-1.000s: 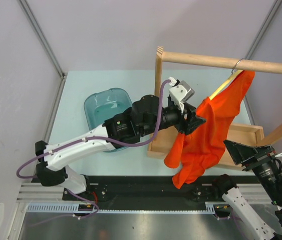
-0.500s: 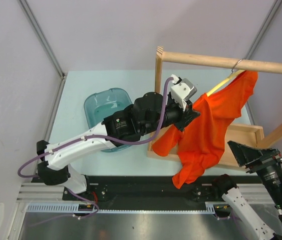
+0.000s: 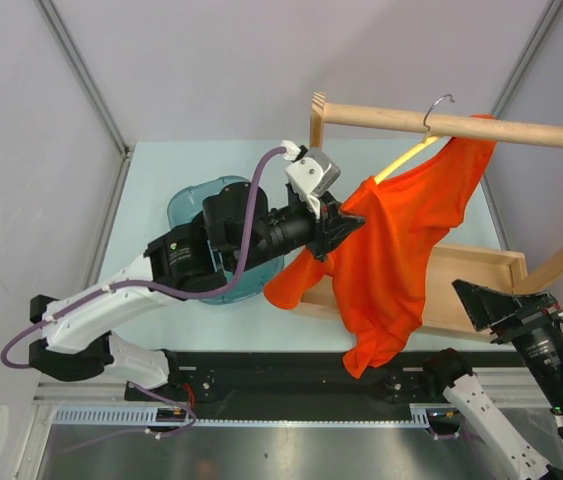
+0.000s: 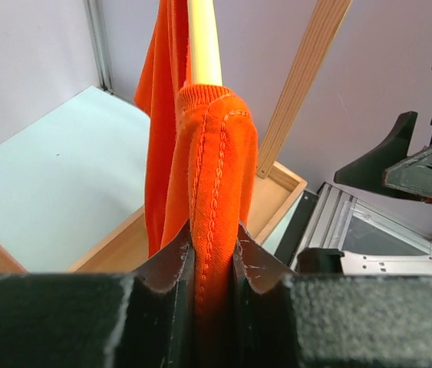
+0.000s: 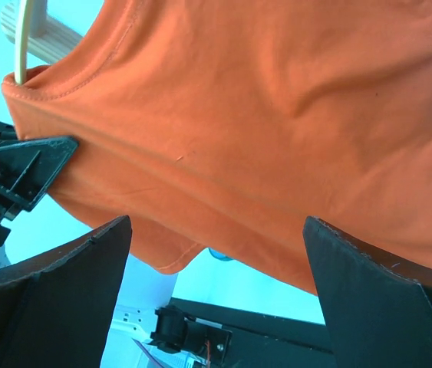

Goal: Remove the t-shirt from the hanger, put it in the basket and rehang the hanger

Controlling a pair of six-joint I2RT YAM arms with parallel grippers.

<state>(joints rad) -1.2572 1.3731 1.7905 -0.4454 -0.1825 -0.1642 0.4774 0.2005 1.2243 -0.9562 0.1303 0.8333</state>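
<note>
An orange t-shirt (image 3: 411, 240) hangs from a pale-yellow hanger (image 3: 406, 158) whose grey wire hook (image 3: 437, 105) has come up off the wooden rack rod (image 3: 461, 125). My left gripper (image 3: 346, 222) is shut on the shirt's collar edge (image 4: 212, 192), and the yellow hanger arm (image 4: 204, 42) sticks out of the fabric above it. The shirt is stretched left, with the hanger's left end still inside it. My right gripper (image 3: 491, 305) is open and empty, below and right of the shirt, looking up at the cloth (image 5: 277, 115).
A teal plastic bin (image 3: 211, 215) sits on the table under the left arm. The wooden rack base tray (image 3: 481, 270) and upright post (image 3: 317, 130) stand behind the shirt. Grey walls close in on both sides.
My left gripper has pulled the shirt's collar left and toward the bin. The hanger has come up off the rod and moved to the left. The right arm barely moved.
</note>
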